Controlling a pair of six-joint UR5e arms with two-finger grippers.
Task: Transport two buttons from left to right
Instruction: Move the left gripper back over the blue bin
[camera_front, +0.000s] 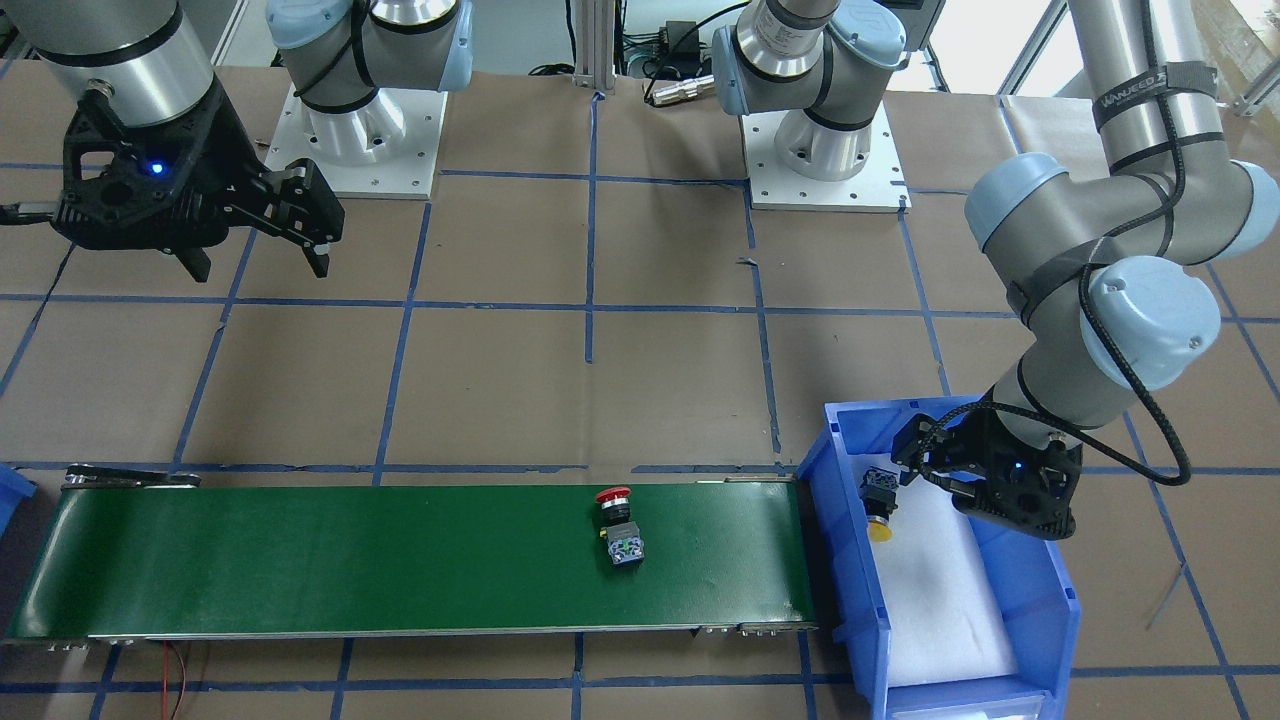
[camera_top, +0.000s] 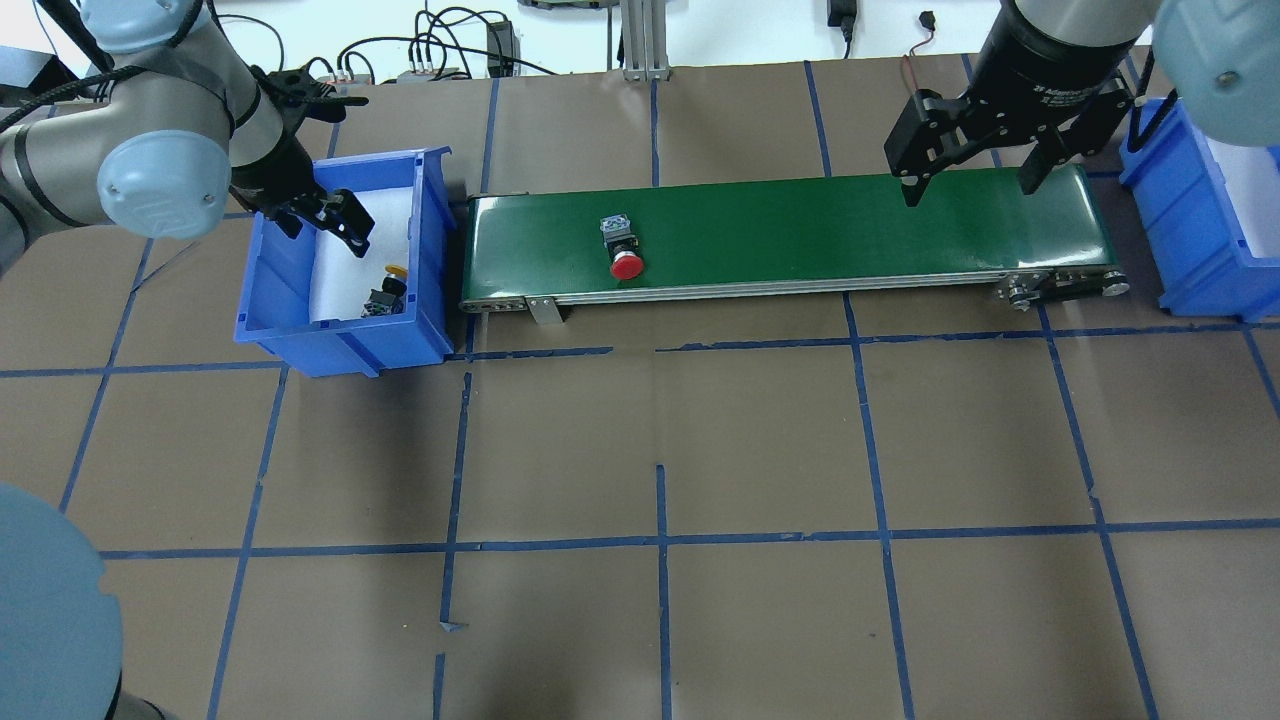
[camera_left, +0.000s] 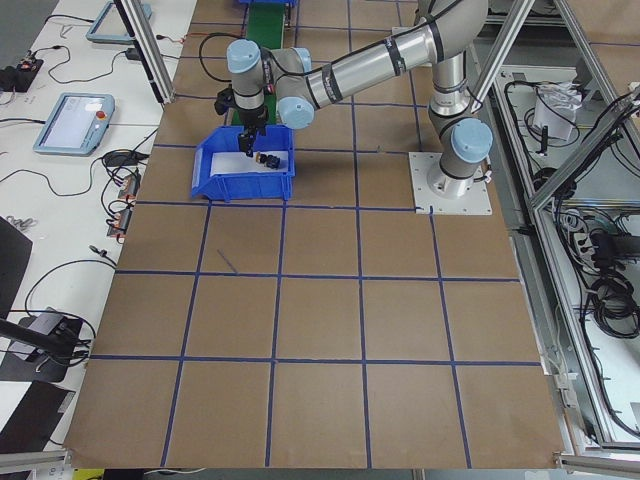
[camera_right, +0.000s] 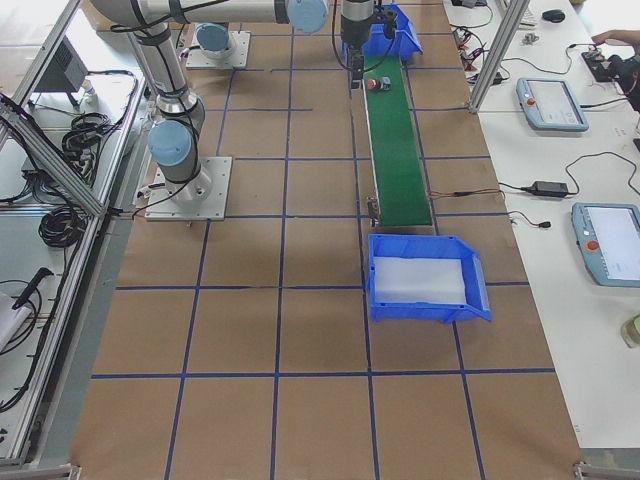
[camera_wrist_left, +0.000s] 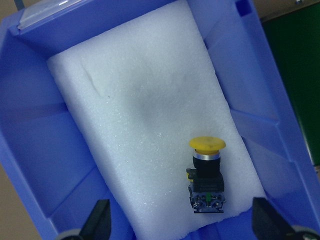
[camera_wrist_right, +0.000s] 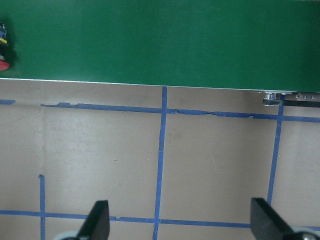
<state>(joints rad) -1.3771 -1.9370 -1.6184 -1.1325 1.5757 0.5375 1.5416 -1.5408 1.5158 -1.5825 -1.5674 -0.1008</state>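
The yellow button (camera_wrist_left: 206, 172) is seen lying on its side on the white foam (camera_wrist_left: 135, 100) inside the blue bin (camera_top: 340, 345) at the left end of the counter (camera_top: 660, 430), close to the bin wall that adjoins the green belt (camera_top: 800, 235). The left jaws are held apart above it, with nothing gripped and no contact made. The red button (camera_top: 626, 258) is found lying on its side on the belt, in the half nearer that bin, its cap turned toward the robot. The right jaws are spread wide over the bare table beside the belt's other half, empty, near a second blue bin (camera_top: 1185, 245).
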